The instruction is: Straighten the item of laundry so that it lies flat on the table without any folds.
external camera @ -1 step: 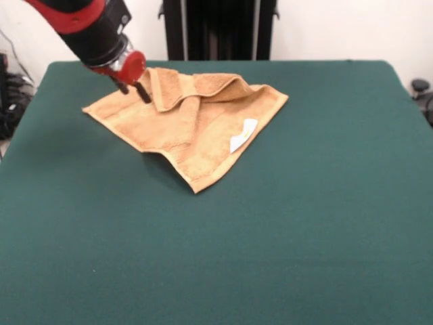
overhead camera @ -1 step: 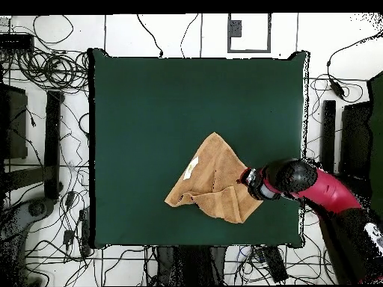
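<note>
Tan-orange terry towel (external camera @ -1 step: pixel 183 125) — creased, upper edge folded over, white tag (external camera @ -1 step: pixel 243 135) showing — on green cloth table (external camera @ -1 step: pixel 284 230); gripper (external camera @ -1 step: pixel 133 91), upper left, wide open at its edge.

Arm (external camera @ -1 step: pixel 81 24) cut off at top edge

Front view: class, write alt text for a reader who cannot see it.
A tan-orange towel lies crumpled on a dark green table, its upper part folded over itself and a white tag showing. A red and black robot arm reaches from the upper left, its gripper at the towel's upper left edge.
</note>
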